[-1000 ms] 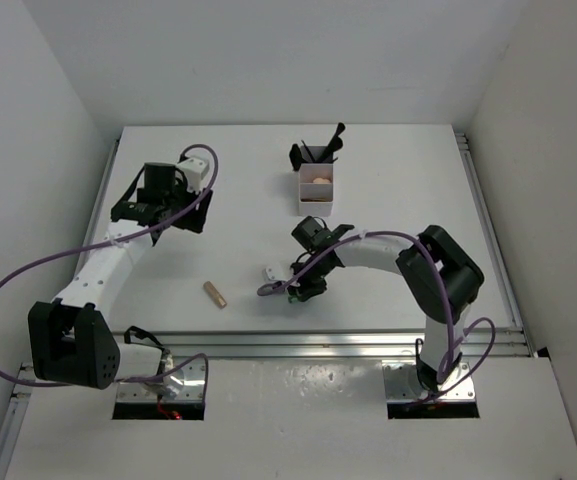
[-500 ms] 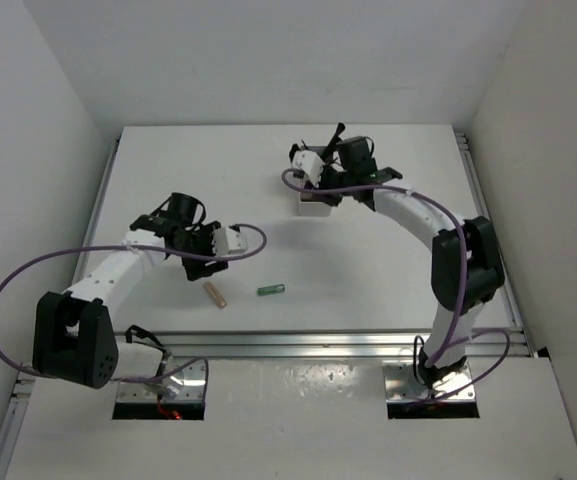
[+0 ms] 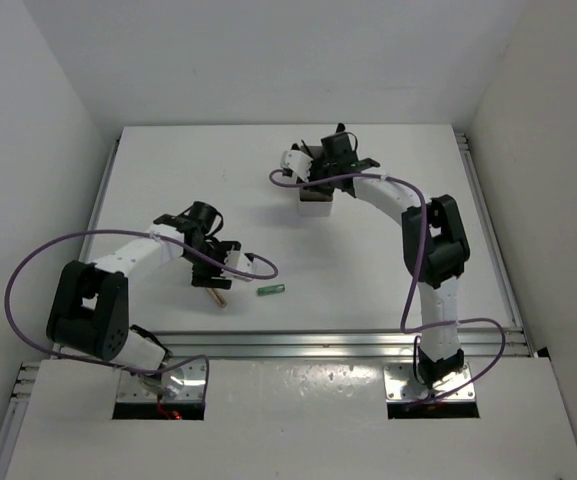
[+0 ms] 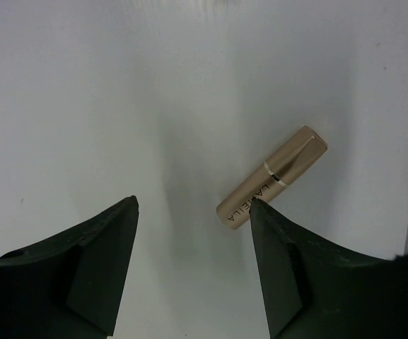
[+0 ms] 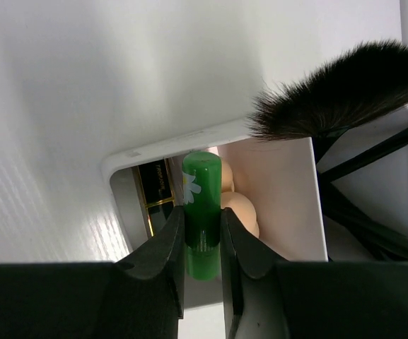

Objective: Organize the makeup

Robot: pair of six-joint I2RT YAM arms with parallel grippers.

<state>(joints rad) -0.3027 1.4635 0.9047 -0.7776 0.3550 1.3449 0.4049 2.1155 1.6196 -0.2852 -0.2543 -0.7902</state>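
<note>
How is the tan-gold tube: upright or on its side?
On its side: the tan-gold tube shows its whole length flat on the table, beside the open left pincer, not gripped.

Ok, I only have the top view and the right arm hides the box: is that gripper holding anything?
Observer: Yes, the right gripper is shut on a green tube, over the box.
Operator: Which compartment?
Observer: Cannot tell; the tube lines up between the lipstick and the sponge.
Operator: And the left?
Observer: The left gripper is open; the tan tube lies by one fingertip, not between the jaws.
</note>
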